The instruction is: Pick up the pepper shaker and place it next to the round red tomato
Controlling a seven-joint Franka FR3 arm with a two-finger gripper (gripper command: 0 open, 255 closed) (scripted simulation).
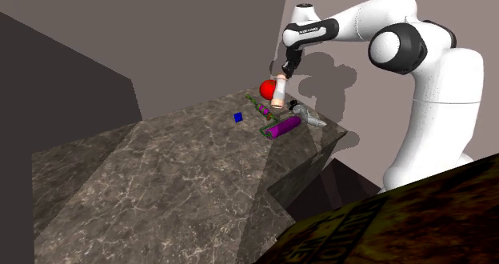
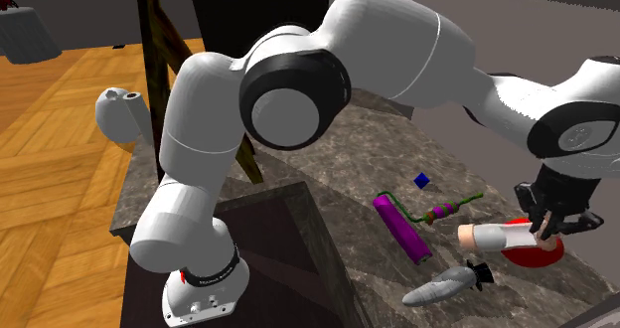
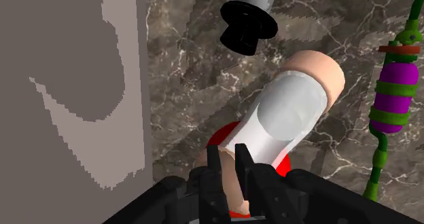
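The pincer (image 3: pixel 231 160) sits closest in the wrist view, its 2 black fingers (image 3: pixel 216 168) clenched on one peach-coloured end of the pepper shaker (image 3: pixel 289 114), a pale grey-white cylinder.

The grip looks like the main risk. The hold is at the very end rather than the middle, so the long body could swing or slip out during a move. The round red tomato (image 3: pixel 219 137) lies directly beneath the pincer, partly hidden by the shaker. If the pincer lets go here, the shaker would likely land on the tomato, glance off and roll. A careless descent could also nudge the tomato away across the bench (image 3: pixel 183 66). The surroundings are crowded too. A grey object with a black tip (image 2: pixel 442 288) lies just past the shaker's free end, and a purple-and-green banded stem (image 3: pixel 394 97) lies off to one side of the pincer. A purple roller (image 2: pixel 402 227) and a small blue cube (image 2: pixel 421 180) lie farther out. A rolling shaker could strike any of them.

The shaker itself juts out beyond the fingertips, tilted, its free end pointing away from the pincer. By my judgement it hangs above the tomato, clear of the bench.
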